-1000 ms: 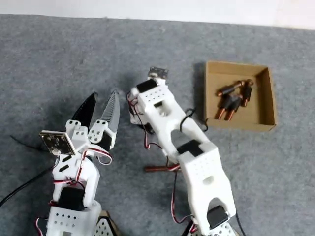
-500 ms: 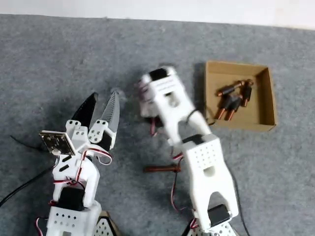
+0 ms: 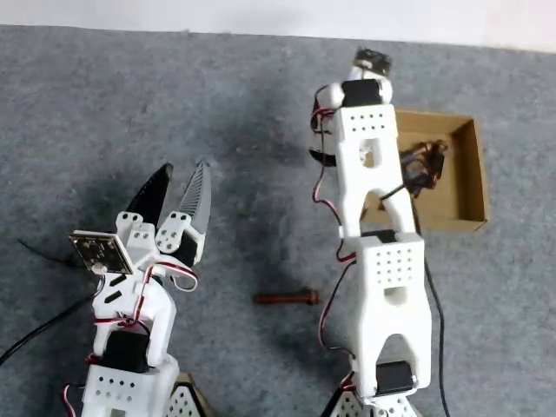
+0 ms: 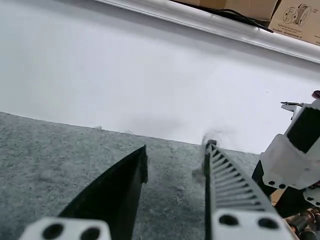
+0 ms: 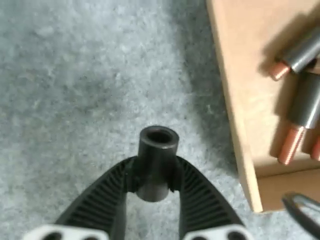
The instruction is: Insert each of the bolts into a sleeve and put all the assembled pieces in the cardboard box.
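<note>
No legible text, labels or numbers anywhere.

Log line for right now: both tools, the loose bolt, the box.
right tool: shut on sleeve, beside cardboard box | left tool: open, empty | bolt: lying on table | assembled pieces: in box

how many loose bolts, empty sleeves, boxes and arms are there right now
loose bolt: 1
empty sleeve, held in the right gripper: 1
cardboard box: 1
arms, left arm and right arm: 2
total: 5
</note>
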